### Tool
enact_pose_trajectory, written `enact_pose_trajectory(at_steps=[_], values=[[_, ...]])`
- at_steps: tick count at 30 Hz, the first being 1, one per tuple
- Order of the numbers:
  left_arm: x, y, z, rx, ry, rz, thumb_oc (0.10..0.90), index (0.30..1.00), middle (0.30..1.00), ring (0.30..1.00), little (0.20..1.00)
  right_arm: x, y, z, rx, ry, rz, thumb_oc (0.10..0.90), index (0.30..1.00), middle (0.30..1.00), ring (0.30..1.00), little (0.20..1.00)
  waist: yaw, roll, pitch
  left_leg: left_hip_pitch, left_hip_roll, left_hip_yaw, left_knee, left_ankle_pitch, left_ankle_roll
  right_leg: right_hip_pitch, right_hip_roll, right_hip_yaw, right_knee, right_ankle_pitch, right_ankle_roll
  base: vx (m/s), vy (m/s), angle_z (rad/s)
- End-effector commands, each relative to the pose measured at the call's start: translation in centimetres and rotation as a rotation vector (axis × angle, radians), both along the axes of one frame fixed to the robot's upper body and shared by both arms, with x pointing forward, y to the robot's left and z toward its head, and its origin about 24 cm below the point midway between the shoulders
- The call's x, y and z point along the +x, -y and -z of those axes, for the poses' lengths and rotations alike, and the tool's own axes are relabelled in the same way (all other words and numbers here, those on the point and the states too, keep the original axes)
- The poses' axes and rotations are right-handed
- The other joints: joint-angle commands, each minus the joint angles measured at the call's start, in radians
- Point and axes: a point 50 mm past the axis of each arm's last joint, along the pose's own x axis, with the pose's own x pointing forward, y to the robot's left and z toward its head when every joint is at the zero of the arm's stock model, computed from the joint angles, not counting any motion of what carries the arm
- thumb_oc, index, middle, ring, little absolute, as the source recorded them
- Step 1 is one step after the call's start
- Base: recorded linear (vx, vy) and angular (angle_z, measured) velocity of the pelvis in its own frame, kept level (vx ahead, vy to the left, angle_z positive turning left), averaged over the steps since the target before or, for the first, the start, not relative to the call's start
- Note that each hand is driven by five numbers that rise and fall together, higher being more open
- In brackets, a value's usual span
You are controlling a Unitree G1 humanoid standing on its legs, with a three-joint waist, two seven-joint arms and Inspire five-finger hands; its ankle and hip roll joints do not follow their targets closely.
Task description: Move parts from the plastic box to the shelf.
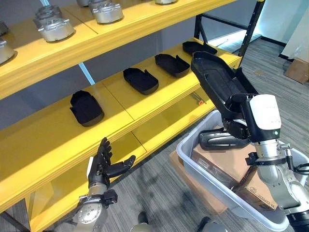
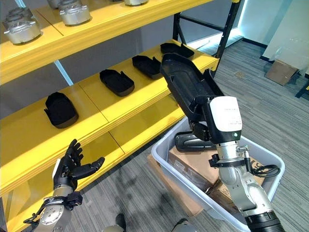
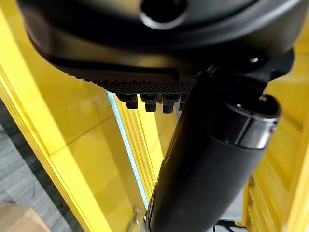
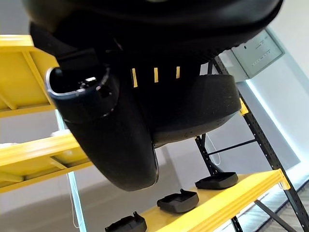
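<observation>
In the left eye view, the right hand point(image 1: 235, 126) is seen raised over the grey plastic box point(image 1: 190, 153), with its fingers closed around the lower end of a long black moulded part point(image 1: 217, 81). The part is held tilted, its far end reaching up toward the front edge of the yellow shelf point(image 1: 159, 99). A second black part point(image 1: 223, 140) is seen lying in the box on top of cardboard boxes point(image 1: 219, 164). The left hand point(image 1: 104, 164) is held low in front of the shelf, fingers straight and spread, thumb out, touching nothing. Four smaller black parts point(image 1: 140, 80) are lined up on the middle shelf board, apart from one another. Silver metal castings point(image 1: 53, 23) are seen on the board above.

In the right eye view, the same arrangement is shown: the held part is gripped near its lower end by the right hand and stands clear of the box rim.

In the left wrist view, the thumb point(image 3: 217, 164) and straight fingertips point(image 3: 149, 100) of the left hand are seen against yellow shelf boards, with nothing between them.

In the right wrist view, the right hand's dark bulk is shown pressed against the underside of the held part. Three of the small black parts are visible beyond, on the shelf board.
</observation>
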Motion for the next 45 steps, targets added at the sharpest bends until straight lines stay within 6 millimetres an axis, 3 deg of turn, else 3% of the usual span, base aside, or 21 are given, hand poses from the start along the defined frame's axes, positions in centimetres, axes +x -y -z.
enact_pose_trajectory(at_steps=[1, 5, 7, 10, 11, 16, 17, 18, 19, 20, 21, 22, 23, 24, 25, 27, 30, 31, 34, 40, 45], values=[[1.6, -0.2, -6.3, 0.087, 0.318, 0.050, 0.900, 1.000, 1.000, 1.000, 1.000, -0.2, 0.0, -6.7, 0.041, 0.352, -0.016, 0.400, 0.300, 0.300, 0.300, 0.300, -0.013, -0.031, -0.032, 0.004, 0.081, 0.010, 0.021, 0.012, -0.049, 0.120, 0.008, -0.024, -0.159, 0.050, 0.048, 0.09, 0.246, 0.09], [1.9, -0.3, -6.5, 0.108, 0.324, 0.057, 0.900, 1.000, 1.000, 1.000, 1.000, -0.3, 0.0, -6.4, 0.064, 0.349, -0.009, 0.400, 0.300, 0.300, 0.300, 0.300, 0.003, -0.059, -0.029, -0.024, 0.034, -0.010, 0.038, -0.034, -0.032, 0.147, -0.024, -0.039, -0.223, 0.110, 0.083, 0.06, 0.170, 0.15], [1.9, -0.4, -6.6, 0.119, 0.327, 0.058, 0.900, 1.000, 1.000, 1.000, 1.000, -0.2, -0.1, -6.3, 0.075, 0.341, -0.005, 0.400, 0.300, 0.300, 0.300, 0.300, 0.019, -0.085, -0.019, -0.068, -0.023, -0.044, 0.094, -0.090, -0.001, 0.172, -0.066, -0.056, -0.270, 0.166, 0.113, 0.10, 0.338, 0.36], [2.1, -0.4, -6.8, 0.130, 0.332, 0.060, 0.900, 1.000, 1.000, 1.000, 1.000, -0.1, -0.3, -6.1, 0.088, 0.336, -0.005, 0.400, 0.300, 0.300, 0.300, 0.300, 0.024, -0.100, -0.019, -0.092, -0.066, -0.062, 0.121, -0.125, 0.026, 0.186, -0.099, -0.060, -0.293, 0.220, 0.139, 0.07, 0.238, 0.39], [2.1, -0.5, -6.9, 0.144, 0.336, 0.059, 0.900, 1.000, 1.000, 1.000, 1.000, 0.1, -0.3, -6.0, 0.094, 0.326, 0.003, 0.400, 0.300, 0.300, 0.300, 0.300, 0.031, -0.108, -0.021, -0.112, -0.106, -0.073, 0.136, -0.149, 0.048, 0.193, -0.127, -0.058, -0.316, 0.269, 0.156, 0.08, 0.275, 0.36], [2.3, -0.9, -7.2, 0.174, 0.342, 0.050, 0.900, 1.000, 1.000, 1.000, 1.000, 0.7, -0.5, -5.3, 0.111, 0.289, 0.012, 0.400, 0.300, 0.300, 0.300, 0.300, 0.031, -0.124, -0.039, -0.092, -0.172, -0.073, 0.105, -0.177, 0.102, 0.174, -0.171, -0.019, -0.285, 0.331, 0.166, 0.14, 0.299, 0.21], [2.7, -0.7, -7.3, 0.186, 0.344, 0.071, 0.900, 1.000, 1.000, 1.000, 1.000, 0.7, -0.5, -5.0, 0.119, 0.269, 0.010, 0.400, 0.300, 0.300, 0.300, 0.300, -0.011, -0.126, -0.030, -0.075, -0.197, -0.081, 0.060, -0.153, 0.123, 0.116, -0.131, 0.145, -0.251, 0.375, 0.138, 0.04, 0.135, 0.38], [2.7, -0.7, -7.3, 0.186, 0.345, 0.071, 0.900, 1.000, 1.000, 1.000, 1.000, 0.7, -0.5, -5.0, 0.119, 0.269, 0.010, 0.400, 0.300, 0.300, 0.300, 0.300, -0.005, -0.128, -0.033, -0.077, -0.198, -0.075, 0.054, -0.148, 0.124, 0.105, -0.132, 0.153, -0.249, 0.376, 0.137, 0.10, 0.293, 0.78], [2.9, -0.5, -7.3, 0.180, 0.341, 0.091, 0.900, 1.000, 1.000, 1.000, 1.000, 0.6, -0.4, -4.9, 0.122, 0.267, 0.009, 0.400, 0.300, 0.300, 0.300, 0.300, -0.035, -0.110, -0.026, -0.055, -0.209, -0.102, 0.018, -0.131, 0.137, 0.055, -0.039, 0.285, -0.204, 0.324, 0.111, 0.11, 0.270, 0.68], [3.0, -0.3, -7.1, 0.177, 0.336, 0.105, 0.900, 1.000, 1.000, 1.000, 1.000, 0.4, -0.1, -4.7, 0.132, 0.256, 0.015, 0.400, 0.300, 0.300, 0.300, 0.300, -0.049, -0.100, -0.027, -0.036, -0.216, -0.116, -0.014, -0.120, 0.145, 0.020, 0.039, 0.347, -0.163, 0.256, 0.088, 0.11, 0.257, 0.48], [3.0, -0.3, -7.1, 0.177, 0.336, 0.106, 0.900, 1.000, 1.000, 1.000, 1.000, 0.4, -0.1, -4.7, 0.131, 0.256, 0.015, 0.400, 0.300, 0.300, 0.300, 0.300, -0.047, -0.099, -0.029, -0.037, -0.213, -0.115, -0.019, -0.115, 0.143, 0.012, 0.041, 0.349, -0.156, 0.254, 0.084, 0.10, 0.155, 0.33], [3.1, 0.0, -6.9, 0.176, 0.324, 0.125, 0.900, 1.000, 1.000, 1.000, 1.000, 0.2, 0.1, -4.5, 0.140, 0.249, 0.017, 0.400, 0.300, 0.300, 0.300, 0.300, -0.060, -0.090, -0.028, -0.023, -0.217, -0.136, -0.036, -0.106, 0.148, -0.017, 0.115, 0.396, -0.117, 0.185, 0.063, 0.04, 0.050, 0.47], [3.1, 0.0, -6.9, 0.176, 0.324, 0.126, 0.900, 1.000, 1.000, 1.000, 1.000, 0.2, 0.1, -4.5, 0.140, 0.249, 0.017, 0.400, 0.300, 0.300, 0.300, 0.300, -0.059, -0.090, -0.029, -0.024, -0.216, -0.135, -0.038, -0.105, 0.147, -0.020, 0.116, 0.397, -0.115, 0.184, 0.062, 0.20, 0.158, 0.56], [3.3, 0.6, -6.6, 0.174, 0.312, 0.161, 0.900, 1.000, 1.000, 1.000, 1.000, -0.2, 0.4, -4.2, 0.156, 0.251, 0.018, 0.400, 0.300, 0.300, 0.300, 0.300, -0.081, -0.087, -0.027, 0.017, -0.239, -0.176, -0.068, -0.098, 0.151, -0.070, 0.261, 0.449, -0.083, 0.097, 0.031, 0.16, 0.105, 0.29], [3.4, 0.8, -6.6, 0.168, 0.313, 0.169, 0.900, 1.000, 1.000, 1.000, 1.000, -0.3, 0.4, -4.3, 0.162, 0.258, 0.010, 0.400, 0.300, 0.300, 0.300, 0.300, -0.086, -0.092, -0.028, 0.020, -0.247, -0.181, -0.072, -0.094, 0.151, -0.089, 0.299, 0.453, -0.108, 0.104, 0.023, 0.20, 0.117, 0.43], [3.3, 0.9, -6.5, 0.159, 0.312, 0.169, 0.900, 1.000, 1.000, 1.000, 1.000, -0.4, 0.6, -4.3, 0.163, 0.262, 0.011, 0.400, 0.300, 0.300, 0.300, 0.300, -0.090, -0.098, -0.034, 0.040, -0.260, -0.188, -0.092, -0.095, 0.144, -0.090, 0.320, 0.417, -0.178, 0.129, 0.023, 0.08, 0.008, 0.44], [3.4, 1.1, -6.5, 0.146, 0.321, 0.170, 0.900, 1.000, 1.000, 1.000, 1.000, -0.5, 0.7, -4.5, 0.162, 0.265, 0.011, 0.400, 0.300, 0.300, 0.300, 0.300, -0.102, -0.105, -0.038, 0.047, -0.268, -0.204, -0.089, -0.097, 0.139, -0.075, 0.331, 0.432, -0.261, 0.152, 0.025, 0.06, -0.036, 0.48], [3.4, 1.2, -6.4, 0.139, 0.321, 0.168, 0.900, 1.000, 1.000, 1.000, 1.000, -0.6, 0.7, -4.4, 0.165, 0.260, 0.002, 0.400, 0.300, 0.300, 0.300, 0.300, -0.106, -0.110, -0.045, 0.045, -0.272, -0.216, -0.075, -0.104, 0.136, -0.044, 0.333, 0.466, -0.301, 0.155, 0.021, 0.04, -0.032, 0.47], [2.9, 1.1, -5.9, 0.122, 0.307, 0.142, 0.900, 1.000, 1.000, 1.000, 1.000, -0.9, 0.7, -4.0, 0.158, 0.238, -0.003, 0.400, 0.300, 0.300, 0.300, 0.300, -0.097, -0.113, -0.072, 0.068, -0.266, -0.196, -0.078, -0.114, 0.133, 0.012, 0.335, 0.449, -0.341, 0.152, 0.014, 0.09, -0.081, 0.19], [2.6, 1.2, -5.6, 0.103, 0.293, 0.124, 0.900, 1.000, 1.000, 1.000, 1.000, -1.1, 0.7, -3.9, 0.157, 0.228, -0.009, 0.400, 0.300, 0.300, 0.300, 0.300, -0.097, -0.109, -0.088, 0.089, -0.255, -0.189, -0.078, -0.120, 0.122, 0.061, 0.336, 0.432, -0.367, 0.143, 0.009, 0.05, -0.082, 0.06], [3.0, 1.8, -5.8, 0.099, 0.300, 0.147, 0.900, 1.000, 1.000, 1.000, 1.000, -1.3, 0.6, -4.7, 0.148, 0.265, -0.034, 0.400, 0.300, 0.300, 0.300, 0.300, -0.102, -0.102, -0.064, 0.045, -0.247, -0.216, 0.032, -0.149, 0.097, 0.071, 0.330, 0.413, -0.353, 0.115, -0.015, -0.02, -0.112, 0.17]])
